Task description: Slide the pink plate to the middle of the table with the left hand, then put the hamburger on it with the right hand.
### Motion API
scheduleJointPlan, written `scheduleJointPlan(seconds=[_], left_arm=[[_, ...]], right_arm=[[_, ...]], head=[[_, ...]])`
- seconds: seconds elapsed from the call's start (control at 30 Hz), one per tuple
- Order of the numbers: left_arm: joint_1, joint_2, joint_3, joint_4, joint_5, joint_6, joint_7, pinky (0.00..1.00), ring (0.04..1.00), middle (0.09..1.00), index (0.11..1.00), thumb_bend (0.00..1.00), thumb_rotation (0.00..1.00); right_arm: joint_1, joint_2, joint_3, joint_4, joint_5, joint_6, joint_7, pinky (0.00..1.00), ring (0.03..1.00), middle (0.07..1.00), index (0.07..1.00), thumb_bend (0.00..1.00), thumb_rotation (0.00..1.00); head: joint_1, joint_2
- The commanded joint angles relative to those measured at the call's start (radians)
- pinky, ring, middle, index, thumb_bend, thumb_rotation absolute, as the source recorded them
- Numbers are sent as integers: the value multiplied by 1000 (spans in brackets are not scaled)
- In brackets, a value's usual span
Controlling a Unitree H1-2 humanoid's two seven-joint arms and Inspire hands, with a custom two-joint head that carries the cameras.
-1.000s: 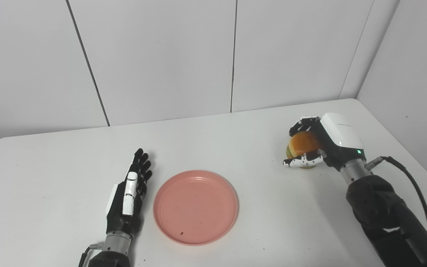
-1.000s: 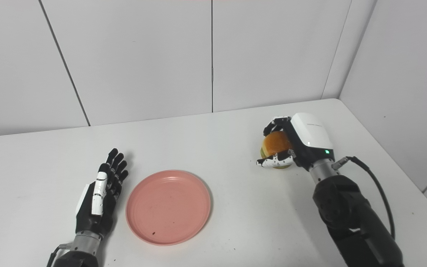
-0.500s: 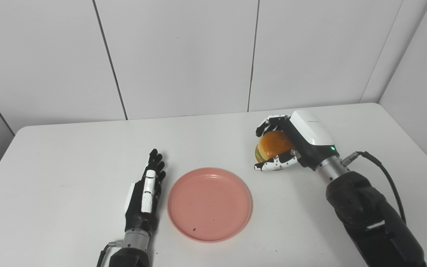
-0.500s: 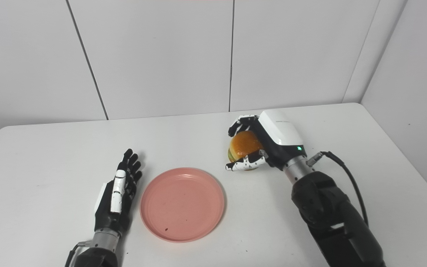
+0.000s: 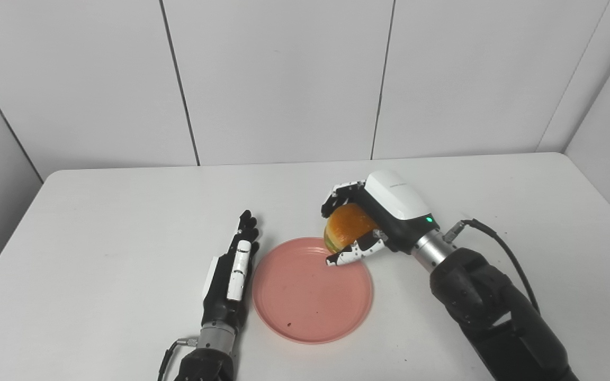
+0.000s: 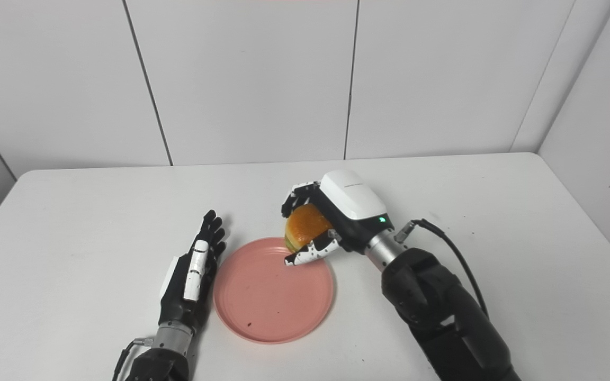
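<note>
The right hand (image 5: 376,222) is clamped around the hamburger (image 5: 346,228), fingers (image 5: 341,193) curled over the far side of the orange bun and the thumb (image 5: 351,254) pressed under its near side. A green light shows on the white back of the hand, and a black cable loops off the wrist towards 3 o'clock. The hamburger hangs over the pink plate's (image 5: 305,301) rim at about 1 o'clock of the plate, with a strip of green showing under the bun; whether it touches the plate cannot be told.

The left hand (image 5: 231,275) rests on its edge on the table (image 5: 98,238) just beside the plate at its 9 o'clock, fingers straight and close together, pointing towards 12 o'clock, holding nothing. Its palm side sits right against the plate's rim, though actual contact is too fine to judge.

The pink plate rests near the middle of the table, a little towards the near edge, with a small dark speck on its near side at about 7 o'clock.

The table is plain white with rounded corners. Behind it, at 12 o'clock, stands a wall of white panels (image 5: 284,79) split by thin dark seams, and a further white wall closes the corner at 2 o'clock
</note>
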Motion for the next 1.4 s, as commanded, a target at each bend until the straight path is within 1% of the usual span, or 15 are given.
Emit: scheduleJointPlan(seconds=[0.0, 0.13, 0.33, 0.4, 0.47, 0.67, 0.83, 0.87, 0.93, 1.03, 1.1, 1.17, 1.2, 1.27, 1.37], left_arm=[[61, -8, -5, 62, -1, 1, 1, 1000, 1000, 1000, 1000, 569, 1000], [61, -9, -6, 63, 1, -1, 4, 1000, 1000, 1000, 1000, 573, 1000], [59, -16, -4, 70, -4, -7, 3, 1000, 1000, 1000, 1000, 584, 1000], [60, -15, -6, 69, 4, -3, 7, 1000, 1000, 1000, 1000, 587, 1000], [61, -16, -8, 66, 8, 0, 11, 1000, 1000, 1000, 1000, 595, 1000], [63, -23, -6, 61, 5, -4, 12, 1000, 1000, 1000, 1000, 581, 1000], [65, -26, -8, 58, 15, -1, 21, 1000, 1000, 1000, 1000, 587, 1000], [65, -27, -8, 57, 15, 1, 23, 1000, 1000, 1000, 1000, 590, 1000], [65, -27, -8, 55, 16, 4, 24, 1000, 1000, 1000, 1000, 588, 1000], [63, -26, -7, 60, 9, -4, 17, 1000, 1000, 1000, 1000, 580, 1000], [62, -24, -7, 60, 4, -4, 12, 1000, 1000, 1000, 1000, 570, 1000], [60, -21, -8, 55, 8, 2, 13, 1000, 1000, 1000, 1000, 581, 1000], [60, -19, -9, 54, 12, 4, 14, 1000, 1000, 1000, 1000, 579, 1000], [60, -18, -11, 52, 16, 5, 16, 1000, 1000, 1000, 1000, 585, 1000], [62, -18, -8, 47, 12, 6, 17, 1000, 1000, 1000, 1000, 586, 1000]], right_arm=[[-55, 17, 10, -11, -9, -35, 5, 177, 241, 469, 482, 522, 0], [-67, 43, 38, 10, -15, -26, 36, 153, 215, 469, 480, 523, 0], [-71, 69, 77, 76, -37, -69, 25, 162, 228, 470, 483, 522, 0], [-69, 76, 84, 90, -38, -66, 33, 176, 241, 470, 483, 522, 0], [-65, 82, 93, 104, -43, -64, 38, 243, 273, 471, 483, 522, 0], [-61, 80, 128, 138, -67, -73, 60, 255, 288, 471, 482, 522, 0], [-45, 78, 134, 154, -77, -76, 57, 215, 283, 472, 483, 523, 0], [-40, 77, 134, 157, -79, -79, 50, 211, 281, 433, 496, 518, 0], [-33, 74, 135, 156, -81, -90, 39, 219, 289, 405, 508, 513, 0], [-25, 66, 131, 147, -71, -110, 30, 247, 317, 404, 516, 512, 0], [-18, 59, 123, 135, -54, -116, 40, 337, 423, 449, 517, 515, 1], [-10, 50, 118, 114, -45, -109, 58, 511, 597, 629, 501, 503, 125], [-5, 44, 116, 103, -42, -109, 65, 573, 650, 677, 600, 532, 275], [5, 34, 109, 81, -31, -113, 73, 658, 714, 735, 717, 599, 483], [15, 15, 99, 40, -16, -107, 97, 765, 804, 824, 843, 696, 708]], head=[[3, 1], [7, 1], [20, -3], [20, -3], [23, -3], [21, -6], [23, -5], [23, -5], [23, -5], [23, -5], [23, -5], [20, 2], [20, 2], [19, 5], [17, 7]])
